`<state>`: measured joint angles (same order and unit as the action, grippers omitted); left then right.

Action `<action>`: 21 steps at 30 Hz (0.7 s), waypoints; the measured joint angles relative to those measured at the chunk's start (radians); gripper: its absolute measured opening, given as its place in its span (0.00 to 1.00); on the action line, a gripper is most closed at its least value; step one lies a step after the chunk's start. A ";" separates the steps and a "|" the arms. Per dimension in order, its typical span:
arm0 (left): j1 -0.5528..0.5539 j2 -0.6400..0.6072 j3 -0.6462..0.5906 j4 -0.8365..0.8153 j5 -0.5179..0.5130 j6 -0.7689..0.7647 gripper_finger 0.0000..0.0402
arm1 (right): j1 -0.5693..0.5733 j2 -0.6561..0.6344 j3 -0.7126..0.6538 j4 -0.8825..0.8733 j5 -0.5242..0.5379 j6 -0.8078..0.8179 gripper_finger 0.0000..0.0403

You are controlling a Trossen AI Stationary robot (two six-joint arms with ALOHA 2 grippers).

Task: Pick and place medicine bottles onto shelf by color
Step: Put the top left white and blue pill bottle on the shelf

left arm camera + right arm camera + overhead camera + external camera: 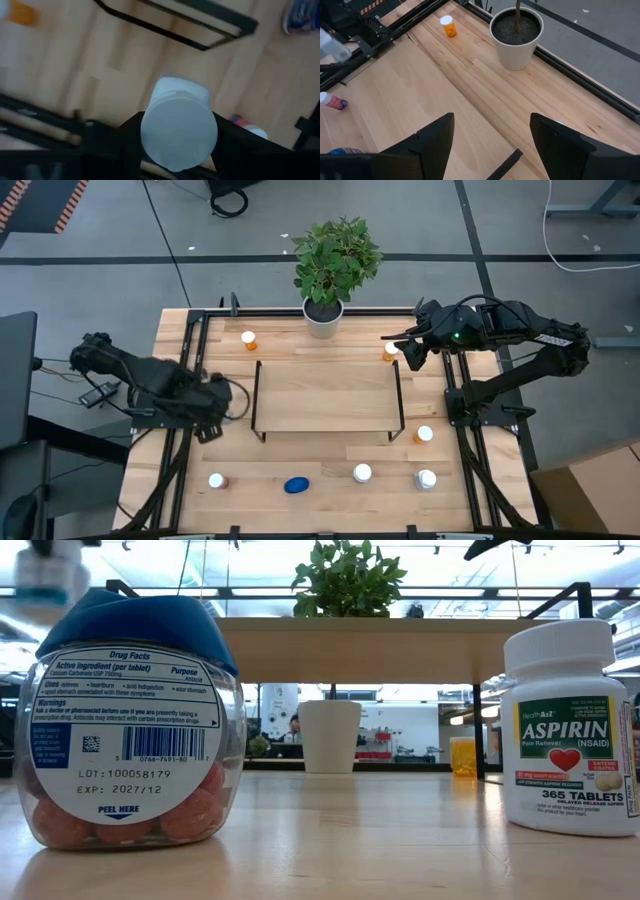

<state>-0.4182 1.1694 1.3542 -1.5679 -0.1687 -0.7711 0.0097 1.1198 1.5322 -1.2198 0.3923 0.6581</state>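
My left gripper (210, 430) is shut on a clear-white medicine bottle (179, 131) with a white cap, high above the table's left side and left of the shelf (325, 395). The low view shows the bottle (48, 580) blurred at the top left. My right gripper (492, 145) hangs open and empty above the table's far right, over the shelf's far right corner, near an orange bottle (391, 352). Other bottles stand on the table: orange (248, 339), orange (424, 434), white (362, 473), white (427, 478), blue (296, 485), dark red (216, 480). My left gripper pinches the bottle between its two fingers (127, 137), one on each side of its upper part (149, 125) near the cap. The fingers come from above, pointing down. The bottle is lifted clear of the table, cap up toward the wrist, its body below the fingers.
A white plant pot (323, 318) stands at the far edge behind the shelf. Black rails (185, 380) run along both sides of the table. In the low view the blue bottle (130, 720) and an aspirin bottle (570, 730) stand close to the near edge.
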 joint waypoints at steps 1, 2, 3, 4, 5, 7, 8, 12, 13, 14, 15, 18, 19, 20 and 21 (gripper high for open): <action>0.018 -0.001 0.031 -0.011 -0.011 0.029 0.47 | 0.000 0.000 0.000 0.000 0.000 0.000 0.67; 0.038 -0.001 0.060 -0.003 -0.015 0.067 0.45 | 0.000 0.000 0.000 0.000 0.000 -0.002 0.67; 0.062 -0.001 0.084 0.002 -0.015 0.104 0.44 | 0.000 0.000 0.000 0.001 0.000 -0.004 0.67; 0.089 0.001 0.104 -0.001 -0.014 0.139 0.44 | 0.000 0.000 0.000 0.004 0.000 -0.007 0.67; 0.115 0.007 0.125 -0.003 -0.014 0.173 0.43 | -0.001 0.000 0.000 0.012 0.001 -0.011 0.67; 0.172 0.030 0.161 -0.002 -0.014 0.251 0.44 | -0.001 0.000 0.000 0.022 0.001 -0.017 0.67; 0.199 0.045 0.174 -0.003 -0.014 0.292 0.44 | -0.001 0.000 0.000 0.027 0.001 -0.021 0.67; 0.297 0.113 0.227 -0.003 -0.011 0.436 0.48 | -0.001 0.000 0.000 0.039 0.001 -0.027 0.67; 0.318 0.133 0.242 -0.004 -0.012 0.470 0.49 | 0.000 0.000 0.000 0.041 0.001 -0.028 0.67; 0.340 0.155 0.257 -0.004 -0.012 0.502 0.49 | -0.001 0.000 0.000 0.041 0.001 -0.031 0.67; 0.363 0.180 0.276 -0.003 -0.011 0.536 0.48 | -0.001 0.000 0.000 0.041 0.001 -0.033 0.67; 0.430 0.250 0.346 0.001 -0.011 0.618 0.46 | -0.001 0.000 0.000 0.041 0.001 -0.032 0.67; 0.450 0.271 0.370 0.003 -0.011 0.644 0.45 | -0.001 0.000 0.000 0.041 0.001 -0.032 0.67; 0.470 0.293 0.395 0.009 -0.012 0.667 0.45 | -0.001 0.000 0.000 0.041 0.001 -0.031 0.67; 0.488 0.313 0.417 0.019 -0.012 0.687 0.45 | -0.001 0.000 0.000 0.041 0.001 -0.029 0.67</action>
<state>0.0701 1.4819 1.7714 -1.5492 -0.1806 -0.0839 0.0090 1.1198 1.5322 -1.1787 0.3935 0.6296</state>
